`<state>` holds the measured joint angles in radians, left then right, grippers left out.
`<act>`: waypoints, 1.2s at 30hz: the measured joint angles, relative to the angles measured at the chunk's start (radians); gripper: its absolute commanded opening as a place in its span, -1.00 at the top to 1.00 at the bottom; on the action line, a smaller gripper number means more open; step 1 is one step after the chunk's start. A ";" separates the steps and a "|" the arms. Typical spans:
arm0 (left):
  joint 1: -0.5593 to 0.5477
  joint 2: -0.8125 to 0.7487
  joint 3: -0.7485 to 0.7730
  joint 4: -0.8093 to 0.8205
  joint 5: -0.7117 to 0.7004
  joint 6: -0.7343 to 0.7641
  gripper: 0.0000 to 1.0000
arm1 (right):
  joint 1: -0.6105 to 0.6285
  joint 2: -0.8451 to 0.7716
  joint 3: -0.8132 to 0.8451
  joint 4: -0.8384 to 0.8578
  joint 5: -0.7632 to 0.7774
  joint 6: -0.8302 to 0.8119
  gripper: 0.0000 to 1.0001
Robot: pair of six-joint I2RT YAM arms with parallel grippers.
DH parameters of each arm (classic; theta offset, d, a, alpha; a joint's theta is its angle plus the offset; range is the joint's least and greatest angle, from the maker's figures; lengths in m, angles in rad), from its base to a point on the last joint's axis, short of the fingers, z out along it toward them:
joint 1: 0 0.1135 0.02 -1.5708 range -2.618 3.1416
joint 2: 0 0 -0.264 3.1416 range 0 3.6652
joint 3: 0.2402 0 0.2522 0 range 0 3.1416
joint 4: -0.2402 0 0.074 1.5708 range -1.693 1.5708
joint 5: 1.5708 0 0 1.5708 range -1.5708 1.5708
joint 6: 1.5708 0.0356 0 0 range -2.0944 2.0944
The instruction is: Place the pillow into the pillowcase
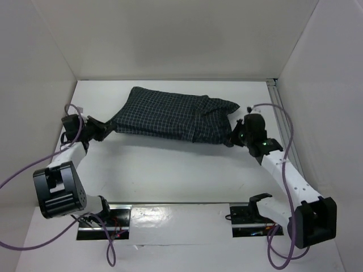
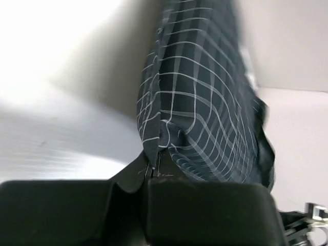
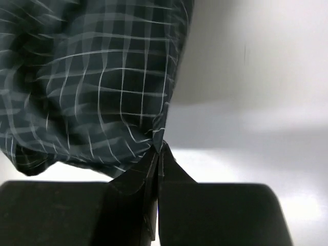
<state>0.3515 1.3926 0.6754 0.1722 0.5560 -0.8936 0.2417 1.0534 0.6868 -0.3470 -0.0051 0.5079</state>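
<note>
The dark checked pillowcase [image 1: 173, 116] hangs stretched between my two grippers, bulging full, above the white table. My left gripper [image 1: 104, 129] is shut on its left corner; in the left wrist view the cloth [image 2: 200, 97] is pinched between the shut fingers [image 2: 154, 171]. My right gripper [image 1: 235, 135] is shut on the right corner; in the right wrist view the cloth [image 3: 97, 87] is pinched at the fingertips [image 3: 160, 151]. The cream pillow is hidden; no part of it shows.
White walls close in the table [image 1: 170, 170] at the back and both sides. A metal rail [image 1: 276, 93] runs along the right edge. Arm bases and cables sit at the near edge [image 1: 181, 218].
</note>
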 measured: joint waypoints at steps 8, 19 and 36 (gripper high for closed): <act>0.092 -0.209 0.259 -0.178 0.121 -0.024 1.00 | -0.042 -0.080 0.402 -0.120 0.060 -0.011 1.00; 0.268 -0.399 0.514 -0.504 0.366 0.001 1.00 | -0.045 -0.210 0.686 -0.415 0.058 -0.012 1.00; -0.009 0.198 0.618 -0.567 -0.143 0.216 -0.30 | -0.120 0.359 0.408 -0.040 0.142 -0.026 -0.65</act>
<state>0.3424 1.5909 1.2938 -0.3950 0.4129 -0.6777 0.1219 1.4120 1.0950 -0.3874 0.1368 0.4824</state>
